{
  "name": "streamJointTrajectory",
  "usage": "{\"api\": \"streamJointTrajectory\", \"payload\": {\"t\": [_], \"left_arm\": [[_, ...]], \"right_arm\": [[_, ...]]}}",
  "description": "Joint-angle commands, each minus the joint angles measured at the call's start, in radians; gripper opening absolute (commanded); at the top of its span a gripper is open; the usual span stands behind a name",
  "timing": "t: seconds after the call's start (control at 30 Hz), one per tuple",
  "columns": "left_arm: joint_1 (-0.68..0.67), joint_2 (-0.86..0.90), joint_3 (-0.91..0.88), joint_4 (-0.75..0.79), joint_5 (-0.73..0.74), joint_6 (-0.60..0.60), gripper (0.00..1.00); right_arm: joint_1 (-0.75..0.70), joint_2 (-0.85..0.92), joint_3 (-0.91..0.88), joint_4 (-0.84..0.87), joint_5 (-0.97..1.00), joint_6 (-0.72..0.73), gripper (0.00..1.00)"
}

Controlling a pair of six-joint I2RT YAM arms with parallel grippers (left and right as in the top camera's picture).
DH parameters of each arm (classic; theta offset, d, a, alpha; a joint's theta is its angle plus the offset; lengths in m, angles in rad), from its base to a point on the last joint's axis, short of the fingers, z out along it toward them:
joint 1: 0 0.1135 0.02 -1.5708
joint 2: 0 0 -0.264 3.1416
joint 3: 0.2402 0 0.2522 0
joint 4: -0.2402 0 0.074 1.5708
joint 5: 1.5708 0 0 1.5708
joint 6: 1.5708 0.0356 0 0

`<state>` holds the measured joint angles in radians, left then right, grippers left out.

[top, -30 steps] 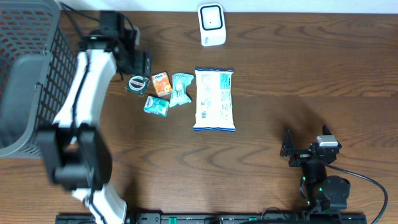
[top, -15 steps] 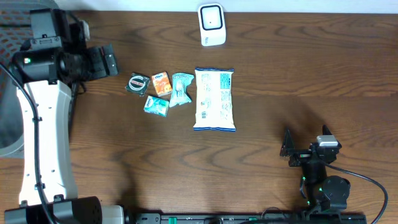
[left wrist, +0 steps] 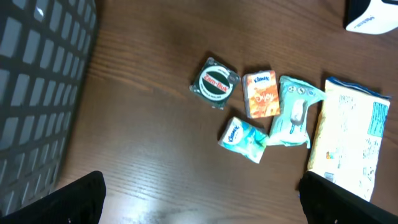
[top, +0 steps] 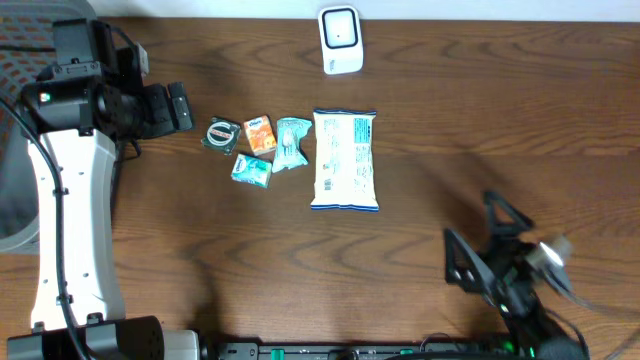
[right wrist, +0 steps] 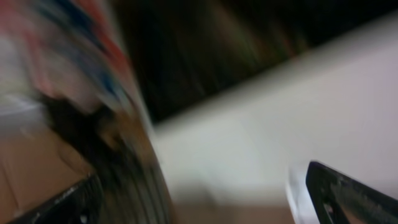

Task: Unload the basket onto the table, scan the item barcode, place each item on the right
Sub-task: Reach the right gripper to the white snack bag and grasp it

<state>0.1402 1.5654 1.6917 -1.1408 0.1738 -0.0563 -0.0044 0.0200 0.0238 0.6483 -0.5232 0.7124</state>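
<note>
Several small items lie in a group on the wooden table: a round green packet (top: 220,134) (left wrist: 215,83), an orange packet (top: 260,133) (left wrist: 261,94), a teal pouch (top: 292,142) (left wrist: 293,112), a small teal packet (top: 251,170) (left wrist: 244,132) and a large white-and-blue bag (top: 345,160) (left wrist: 348,140). No barcode is legible. The white scanner (top: 340,40) (left wrist: 373,15) stands at the far edge. My left gripper (top: 183,107) (left wrist: 205,205) hovers open and empty, left of the round packet. My right gripper (top: 478,240) (right wrist: 211,199) is open and empty at the near right; its wrist view is blurred.
A grey mesh basket (left wrist: 37,93) stands at the far left, beside the left arm. Bare wood (top: 450,120) lies between the bag and the right arm.
The left arm swung from above the round packet back toward the basket, jaws opening fully. In the last half second the right arm rose and turned.
</note>
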Motion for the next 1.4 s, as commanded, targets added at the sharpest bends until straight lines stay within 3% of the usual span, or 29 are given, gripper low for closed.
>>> {"api": "streamJointTrajectory", "payload": {"t": [0.0, 0.07, 0.2, 0.5, 0.6, 0.67, 0.83, 1.03, 1.13, 1.27, 1.37], "left_arm": [[0.0, 0.003, -0.003, -0.003, -0.002, -0.009, 0.98], [0.0, 0.003, -0.003, -0.003, -0.002, -0.009, 0.98], [0.0, 0.003, -0.003, -0.003, -0.002, -0.009, 0.98], [0.0, 0.003, -0.003, -0.003, -0.002, -0.009, 0.98], [0.001, 0.003, -0.003, -0.003, -0.002, -0.009, 0.98], [0.0, 0.003, -0.003, -0.003, -0.002, -0.009, 0.98], [0.0, 0.003, -0.003, -0.003, -0.002, -0.009, 0.98], [0.0, 0.003, -0.003, -0.003, -0.002, -0.009, 0.98], [0.0, 0.003, -0.003, -0.003, -0.002, -0.009, 0.98], [0.0, 0.003, -0.003, -0.003, -0.002, -0.009, 0.98], [0.0, 0.003, -0.003, -0.003, -0.002, -0.009, 0.98]], "right_arm": [[-0.008, 0.0, 0.073, 0.025, 0.018, 0.046, 0.99], [-0.008, 0.029, 0.171, -0.06, 0.0, -0.014, 0.99], [-0.008, 0.173, 0.423, -0.328, -0.063, -0.278, 0.99], [0.028, 0.872, 1.105, -1.033, -0.242, -0.624, 0.99], [0.161, 1.132, 1.315, -1.304, -0.085, -0.722, 0.99], [0.231, 1.236, 1.378, -1.376, 0.058, -0.737, 0.99], [0.352, 1.48, 1.489, -1.45, 0.309, -0.737, 0.99], [0.36, 1.675, 1.492, -1.454, 0.127, -0.736, 0.99], [0.359, 1.751, 1.484, -1.449, 0.153, -0.721, 0.99], [0.346, 1.873, 1.484, -1.445, 0.218, -0.503, 0.99], [0.329, 1.966, 1.484, -1.423, 0.157, -0.469, 0.94]]}}
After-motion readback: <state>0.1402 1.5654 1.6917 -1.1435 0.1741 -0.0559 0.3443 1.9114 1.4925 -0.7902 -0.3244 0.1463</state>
